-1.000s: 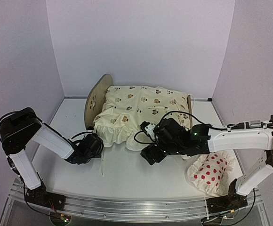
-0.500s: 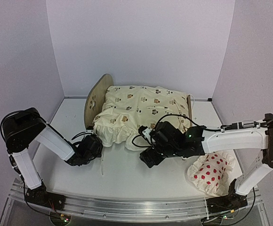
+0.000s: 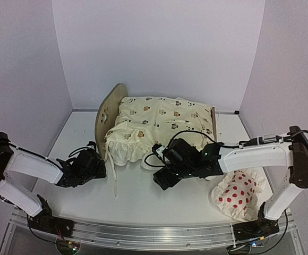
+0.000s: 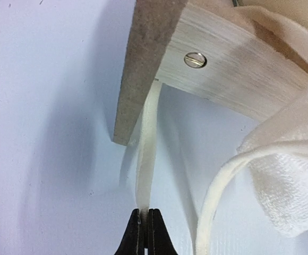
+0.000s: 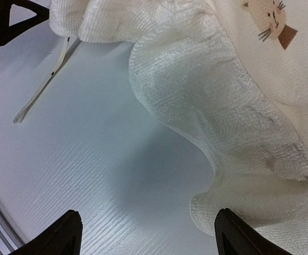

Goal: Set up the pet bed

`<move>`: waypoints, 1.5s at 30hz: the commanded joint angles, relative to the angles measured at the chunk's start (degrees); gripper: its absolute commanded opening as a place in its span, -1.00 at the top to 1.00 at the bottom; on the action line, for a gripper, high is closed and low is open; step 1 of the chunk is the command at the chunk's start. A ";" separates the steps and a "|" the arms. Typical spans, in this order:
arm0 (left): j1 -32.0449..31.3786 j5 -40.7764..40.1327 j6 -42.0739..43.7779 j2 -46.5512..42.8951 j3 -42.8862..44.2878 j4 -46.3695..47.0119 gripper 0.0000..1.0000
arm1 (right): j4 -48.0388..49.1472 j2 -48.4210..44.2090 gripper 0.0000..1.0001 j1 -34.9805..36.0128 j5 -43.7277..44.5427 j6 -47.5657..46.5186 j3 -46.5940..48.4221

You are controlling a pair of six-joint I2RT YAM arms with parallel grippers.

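The pet bed (image 3: 107,112) stands at the back middle, its striped base hidden under the cream animal-print cushion (image 3: 159,125). In the left wrist view the bed's plywood end board (image 4: 228,69) shows with a screw. My left gripper (image 4: 145,213) is shut on a cream tie strap (image 4: 146,154) that runs up to the board's corner. In the top view this gripper (image 3: 99,163) is left of the bed's front corner. My right gripper (image 5: 147,223) is open and empty over the table, just in front of the cushion's frill (image 5: 207,106); it also shows in the top view (image 3: 162,178).
A red-dotted white pillow (image 3: 239,194) lies at the front right. A second loose strap (image 4: 217,191) hangs from the cushion and trails on the table (image 3: 113,183). White walls enclose the table at the back and sides.
My left arm has drawn back to the left and up a little, with the strap in its jaws. My right gripper has shifted slightly left along the cushion's front.
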 commanded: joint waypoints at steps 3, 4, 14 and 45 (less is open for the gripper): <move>0.18 1.43 -1.97 -6.84 -1.22 -6.36 1.00 | 2.13 1.46 -0.74 -0.14 -1.73 1.12 2.37; 0.23 1.00 -1.80 -6.54 -1.37 -6.03 1.00 | 2.27 1.66 -0.74 -0.15 -1.90 1.11 2.46; 0.71 2.96 -0.72 -2.85 1.45 -5.12 1.00 | 2.67 2.55 -0.74 -0.12 -3.73 1.69 2.43; -2.97 19.05 -5.90 -16.58 3.39 -30.51 1.00 | 4.32 23.63 -0.50 -0.82 -14.09 0.24 32.91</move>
